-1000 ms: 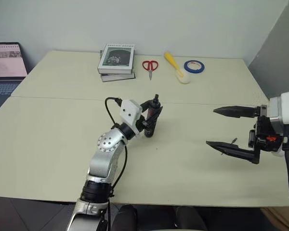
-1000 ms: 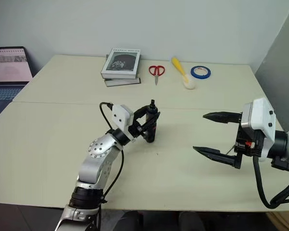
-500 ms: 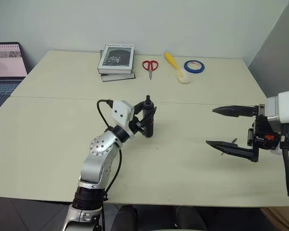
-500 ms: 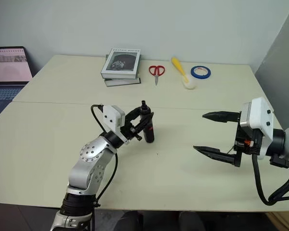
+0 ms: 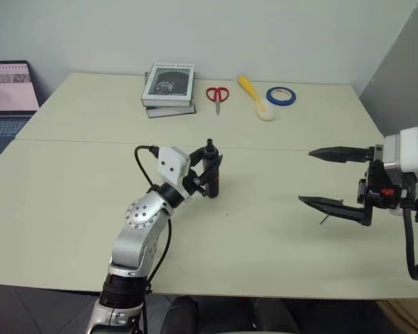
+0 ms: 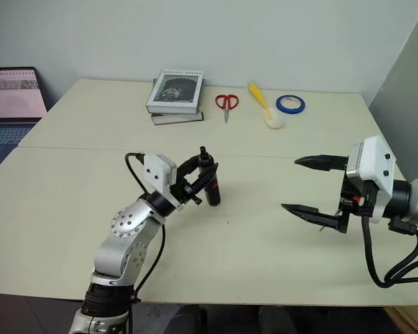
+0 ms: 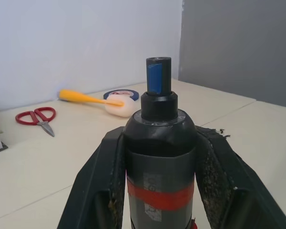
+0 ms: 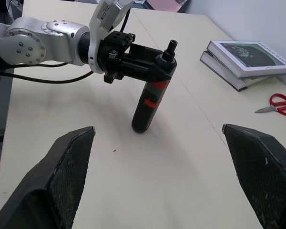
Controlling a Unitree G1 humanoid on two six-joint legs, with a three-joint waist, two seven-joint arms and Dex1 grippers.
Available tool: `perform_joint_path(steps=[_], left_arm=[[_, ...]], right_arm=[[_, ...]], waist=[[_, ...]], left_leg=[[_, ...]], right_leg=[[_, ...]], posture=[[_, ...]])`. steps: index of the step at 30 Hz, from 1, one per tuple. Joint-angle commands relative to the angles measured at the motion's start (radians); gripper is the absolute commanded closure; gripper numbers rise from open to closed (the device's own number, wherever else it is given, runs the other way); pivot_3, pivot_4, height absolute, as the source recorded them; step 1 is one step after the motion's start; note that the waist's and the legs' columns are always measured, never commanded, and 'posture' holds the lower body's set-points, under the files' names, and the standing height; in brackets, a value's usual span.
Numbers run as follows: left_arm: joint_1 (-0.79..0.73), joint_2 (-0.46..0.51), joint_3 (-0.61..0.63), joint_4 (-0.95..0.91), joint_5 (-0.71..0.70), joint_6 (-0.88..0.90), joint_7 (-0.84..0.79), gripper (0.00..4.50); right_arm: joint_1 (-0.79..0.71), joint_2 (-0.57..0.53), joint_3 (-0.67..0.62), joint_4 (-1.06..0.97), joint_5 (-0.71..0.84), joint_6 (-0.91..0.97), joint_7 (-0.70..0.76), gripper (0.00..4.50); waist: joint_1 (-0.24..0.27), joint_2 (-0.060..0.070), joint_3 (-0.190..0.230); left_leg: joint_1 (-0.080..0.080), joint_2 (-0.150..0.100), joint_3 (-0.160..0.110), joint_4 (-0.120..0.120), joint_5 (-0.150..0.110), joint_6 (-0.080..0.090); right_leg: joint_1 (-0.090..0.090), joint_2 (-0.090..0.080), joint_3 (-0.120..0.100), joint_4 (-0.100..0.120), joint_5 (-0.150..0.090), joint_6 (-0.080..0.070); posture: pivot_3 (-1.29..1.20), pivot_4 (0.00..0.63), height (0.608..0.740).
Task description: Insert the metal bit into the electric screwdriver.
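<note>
The left gripper (image 5: 210, 169) clamps the electric screwdriver (image 5: 212, 172) near mid-tabletop (image 5: 76, 202), long axis nearly upright, blue tip up, butt just above the surface. The right gripper (image 5: 330, 178) hangs wide open by the right edge, a thin rod, seemingly the metal bit (image 5: 323, 220), beneath its lower finger.

Large pale cream table (image 5: 70, 209), made of two tops butted together, seam running left to right across the middle. Plain white wall (image 5: 216, 35) behind the far edge; a grey wall panel (image 5: 404, 76) stands at the far right. Far left, off the table, an open laptop (image 5: 7, 97) with a lit screen. On the far side of the table: stacked books (image 5: 168, 89), red-handled scissors (image 5: 217, 96) just right of them, a yellow-handled tool (image 5: 254, 96) with a white head, then a blue tape roll (image 5: 281, 96). Dark floor (image 5: 28, 309) along the near edge. Even, soft light.
</note>
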Motion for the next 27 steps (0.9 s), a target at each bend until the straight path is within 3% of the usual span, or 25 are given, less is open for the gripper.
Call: perform_joint_path(steps=[1,10,14,22,27], left_arm=[[-0.082,-0.046,-0.044,-0.067,0.009,-0.061,0.008,2.84],[-0.107,-0.066,-0.093,-0.013,-0.033,-0.076,-0.09,2.84],[-0.103,-0.082,-0.11,0.06,-0.015,-0.127,-0.116,2.84],[-0.094,-0.096,-0.113,0.065,-0.001,-0.137,-0.104,2.84],[-0.073,-0.101,-0.128,0.006,0.009,-0.105,-0.073,2.84]], right_arm=[[0.048,-0.024,-0.082,0.031,-0.035,-0.003,0.033,0.0],[0.198,-0.065,-0.15,0.114,-0.187,-0.062,0.124,0.0],[0.201,-0.165,-0.027,0.282,-0.38,-0.268,0.251,0.0],[-0.075,-0.206,0.313,0.622,-0.66,-0.68,0.403,0.0],[-0.395,-0.112,0.55,0.937,-0.858,-0.979,0.526,0.0]], waist=[[0.002,0.0,0.0],[0.011,0.0,0.001],[0.003,0.0,0.001],[-0.005,0.001,0.002],[-0.009,0.004,0.004]], left_leg=[[-0.001,0.0,0.0,0.0,0.0,0.0],[-0.001,-0.001,0.0,-0.001,0.0,0.0],[-0.001,-0.001,0.001,-0.001,0.0,0.0],[0.001,-0.001,0.003,0.0,0.0,0.0],[0.001,-0.001,0.003,0.0,0.0,0.0]], right_leg=[[0.0,0.0,0.0,0.0,0.0,0.0],[-0.001,-0.001,0.0,-0.001,0.0,0.001],[-0.001,-0.001,0.0,-0.001,0.0,0.001],[-0.001,-0.001,0.002,-0.001,0.0,0.001],[-0.001,-0.001,0.002,-0.001,0.003,0.004]], posture=[[0.0,0.15,0.74],[0.0,0.15,0.74],[0.0,0.15,0.74],[0.0,0.15,0.74],[0.0,0.15,0.74]])
